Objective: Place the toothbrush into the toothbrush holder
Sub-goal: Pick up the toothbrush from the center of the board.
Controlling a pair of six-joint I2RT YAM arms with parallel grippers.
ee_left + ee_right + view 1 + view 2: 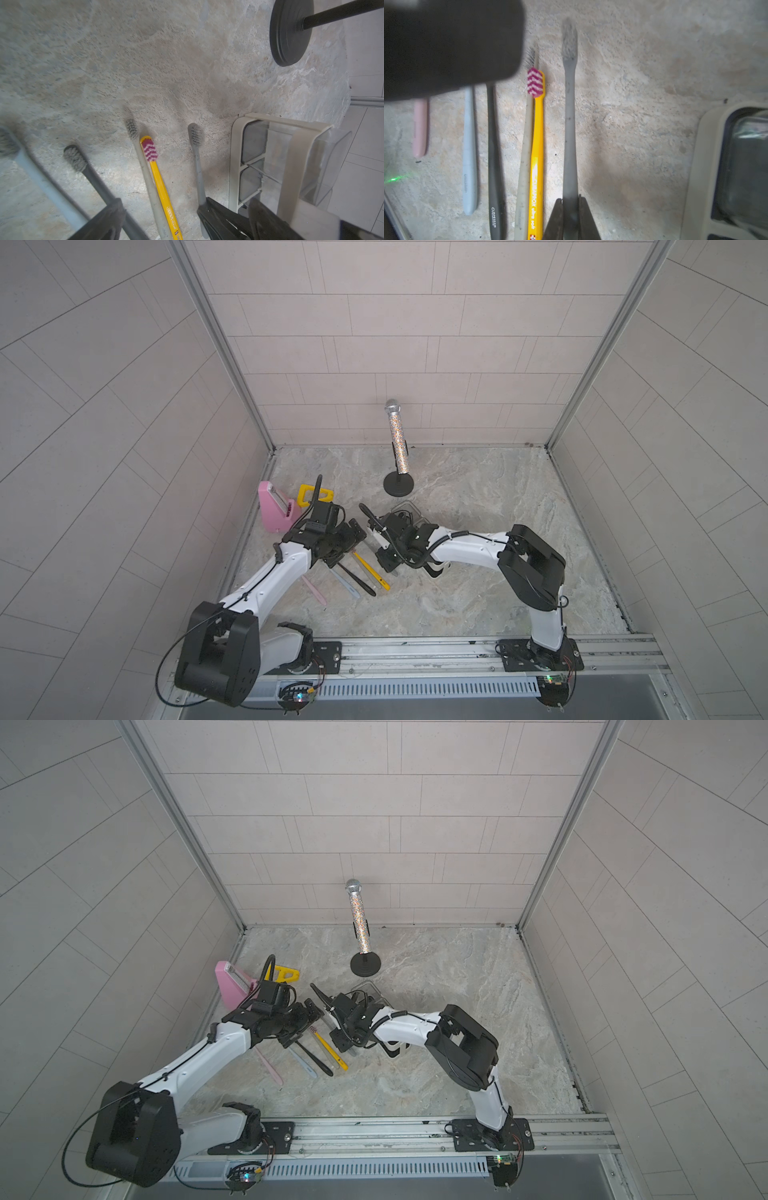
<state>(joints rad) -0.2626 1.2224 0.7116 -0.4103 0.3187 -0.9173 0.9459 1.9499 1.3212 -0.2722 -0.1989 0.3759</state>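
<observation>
**A:** Now, item one: the toothbrush?

**B:** Grey toothbrush (569, 124). Slim matte handle, grey bristles. Location: between the jaws of the right gripper (570, 202), which are clamped on the handle, with the head projecting well ahead of the fingertips. Whether the head is clear of the table, I cannot tell.

**A:** Handling?

**B:** Judged light, stiff and a little slick, so likely to pivot in a narrow pinch. Best hold: the broader run of the handle, as now (never the bristles, which are soft and would splay).

**A:** Item two, the container?

**B:** Toothbrush holder (234, 158). Cream, oblong, with dividers and a clear box section. Location: just beside the right gripper, on the side away from the loose brushes. Contents: none seen in the two compartments that the left wrist view shows. Most of the rest is hidden under the right arm in both top views.

**A:** Other stock?

**B:** Loose on the table on the right gripper's other side, nearest first:
- yellow toothbrush (537, 135), lying against a beige toothbrush (526, 145)
- black toothbrush (493, 155)
- pale blue toothbrush (469, 145)
- pink toothbrush (420, 128)

**A:** And the left gripper?

**B:** Left gripper (353, 533). Jaws spread wide, holding nothing, poised over the head end of the loose brushes.
</observation>
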